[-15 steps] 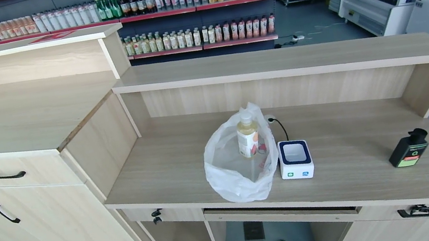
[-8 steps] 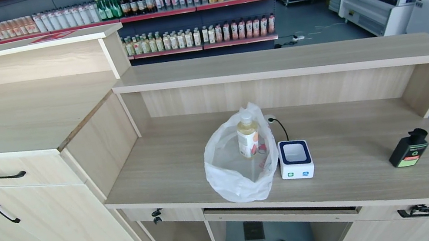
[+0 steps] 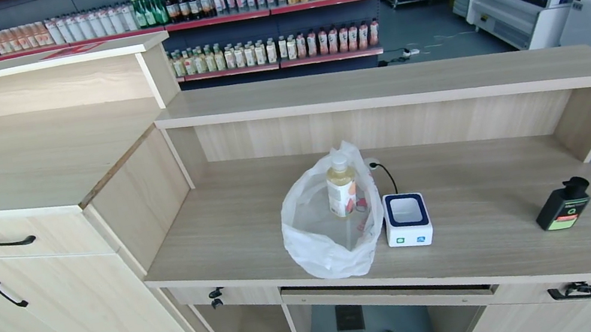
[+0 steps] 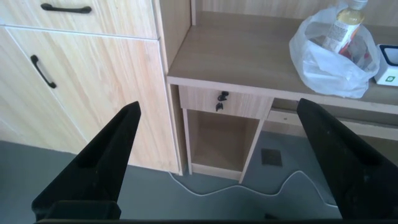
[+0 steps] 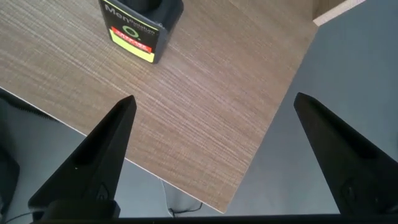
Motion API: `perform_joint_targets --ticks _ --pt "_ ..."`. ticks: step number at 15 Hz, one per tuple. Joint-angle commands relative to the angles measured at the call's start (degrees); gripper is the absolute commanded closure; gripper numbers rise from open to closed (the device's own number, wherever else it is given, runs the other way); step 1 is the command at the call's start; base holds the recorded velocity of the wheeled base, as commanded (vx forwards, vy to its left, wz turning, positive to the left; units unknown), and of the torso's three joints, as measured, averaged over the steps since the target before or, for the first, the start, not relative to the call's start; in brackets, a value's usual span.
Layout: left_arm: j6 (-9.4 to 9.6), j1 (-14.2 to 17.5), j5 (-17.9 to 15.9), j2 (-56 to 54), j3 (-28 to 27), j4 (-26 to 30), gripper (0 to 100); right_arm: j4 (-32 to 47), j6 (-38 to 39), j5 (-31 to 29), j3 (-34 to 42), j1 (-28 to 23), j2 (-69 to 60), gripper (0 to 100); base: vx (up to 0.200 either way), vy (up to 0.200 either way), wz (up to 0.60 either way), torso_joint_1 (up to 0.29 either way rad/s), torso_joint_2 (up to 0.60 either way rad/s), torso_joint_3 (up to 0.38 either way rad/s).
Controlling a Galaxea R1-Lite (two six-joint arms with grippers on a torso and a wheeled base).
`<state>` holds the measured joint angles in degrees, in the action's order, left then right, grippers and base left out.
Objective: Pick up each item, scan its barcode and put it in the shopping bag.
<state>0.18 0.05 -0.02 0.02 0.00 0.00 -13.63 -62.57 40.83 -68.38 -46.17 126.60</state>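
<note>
- Your right claw [image 5: 214, 97] is wide open and holds nothing. It hangs just off the right end of the counter [image 3: 478, 200], above the grey floor.
- The black bottle [image 3: 562, 204] sits on the counter near that right end. It has a green and red label. It is close to your right claw, but the two are apart.
- The shopping bag [image 3: 321, 240] is white and thin. It sits near the middle of the counter, and its mouth is open at the top.
- A yellow drink bottle [image 3: 342, 189] stands upright inside the shopping bag. Its cap pokes up at the bag's mouth.
- The scanner [image 3: 407, 220] is a small white box with a dark blue rim around its window. It sits just beside the shopping bag, on the side toward the black bottle. A black cord [image 3: 387, 174] runs from behind it.
- The black bottle is well apart from the scanner and the shopping bag.
- Your left claw [image 4: 219, 103] is wide open too, with nothing in it. It is raised above counter height, in front of the left end of the counter. From there you look down at the shopping bag on the counter.
- A small drawer [image 4: 239, 99] with a lock sits under the counter's left end.
- Behind the counter, long shelves [image 3: 245, 16] hold rows of drinks.
</note>
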Motion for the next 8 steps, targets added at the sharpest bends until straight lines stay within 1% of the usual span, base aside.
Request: perform_joint_targets --ticks 1,8 --pt "-0.01 0.04 0.02 -0.02 0.00 0.00 0 0.01 0.00 0.13 -2.11 1.43 2.69 0 0.000 0.000 0.00 0.000 0.00 0.000" --pt "-0.01 0.04 0.02 -0.02 0.00 0.00 0 0.09 0.17 0.31 -5.71 5.74 7.70 0 0.000 0.000 0.00 0.000 0.00 0.000"
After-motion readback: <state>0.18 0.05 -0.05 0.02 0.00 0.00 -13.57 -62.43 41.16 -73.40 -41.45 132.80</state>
